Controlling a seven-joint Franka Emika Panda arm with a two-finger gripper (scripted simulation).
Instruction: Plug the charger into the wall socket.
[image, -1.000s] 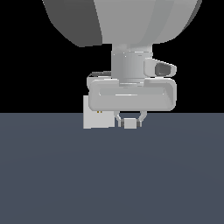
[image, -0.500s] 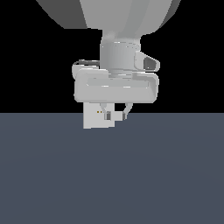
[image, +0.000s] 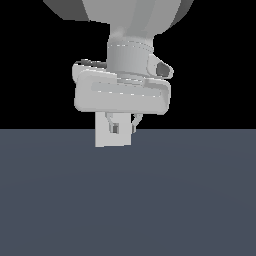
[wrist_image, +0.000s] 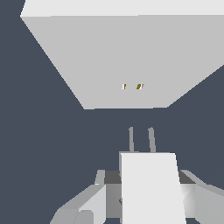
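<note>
Between the fingers of the gripper (wrist_image: 146, 199) sits the charger (wrist_image: 151, 186), clamped from both sides with its two prongs (wrist_image: 141, 139) pointing at the wall socket (wrist_image: 122, 61), which stands upright on the dark floor (image: 128, 200) a short way ahead. The step in hand looks like the approach. Next, the prongs likely need lining up with the two small orange-brown holes (wrist_image: 132, 86), then a straight push in.

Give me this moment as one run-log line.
gripper: shut on charger | prongs: facing wall socket, not inserted | gap: visible | phase: approach
</note>
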